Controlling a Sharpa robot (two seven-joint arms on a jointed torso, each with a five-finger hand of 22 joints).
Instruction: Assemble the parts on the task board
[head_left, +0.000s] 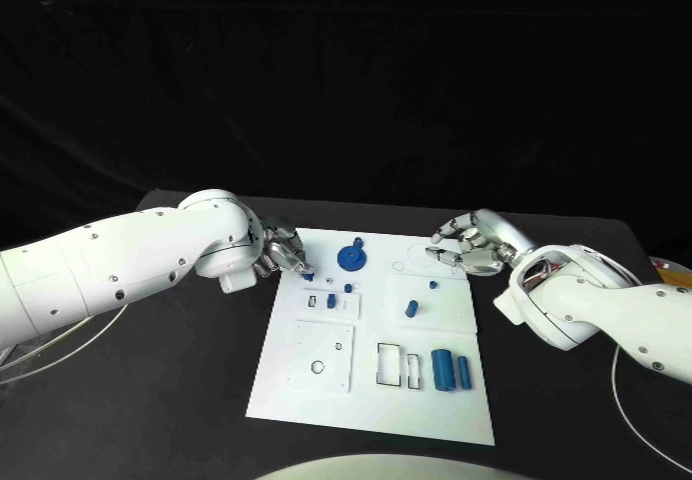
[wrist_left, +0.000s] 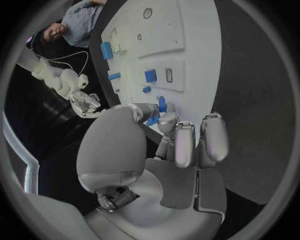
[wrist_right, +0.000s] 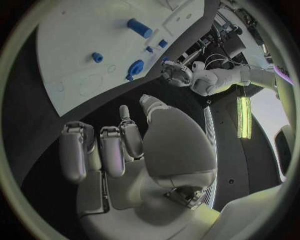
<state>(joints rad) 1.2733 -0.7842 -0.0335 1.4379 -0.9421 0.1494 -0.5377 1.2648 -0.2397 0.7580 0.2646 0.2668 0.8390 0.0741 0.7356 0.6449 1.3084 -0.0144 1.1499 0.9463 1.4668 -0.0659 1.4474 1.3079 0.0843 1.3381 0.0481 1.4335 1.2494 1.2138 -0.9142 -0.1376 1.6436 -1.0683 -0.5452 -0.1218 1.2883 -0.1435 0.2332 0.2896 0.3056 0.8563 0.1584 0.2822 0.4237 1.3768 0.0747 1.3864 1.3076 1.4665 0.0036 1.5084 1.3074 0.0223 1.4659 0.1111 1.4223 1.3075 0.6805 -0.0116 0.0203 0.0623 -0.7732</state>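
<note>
The white task board (head_left: 325, 375) lies mid-table. On it sit a blue round wheel-like part (head_left: 351, 259), several small blue pieces (head_left: 411, 308) and two blue cylinders (head_left: 451, 370) near the front right. My left hand (head_left: 278, 255) is at the board's far left corner, and the left wrist view shows it pinching a small blue part (wrist_left: 160, 104) between thumb and a finger just over the board (wrist_left: 187, 45). My right hand (head_left: 470, 246) hovers at the far right corner. Its fingers (wrist_right: 112, 150) are apart and hold nothing, off the board's (wrist_right: 81, 35) edge.
Black table (head_left: 159, 400) surrounds the board on all sides. Rectangular and round recesses (head_left: 389, 362) show in the board's near half. A cable (head_left: 58, 350) loops on the table at the left; another runs at the right edge.
</note>
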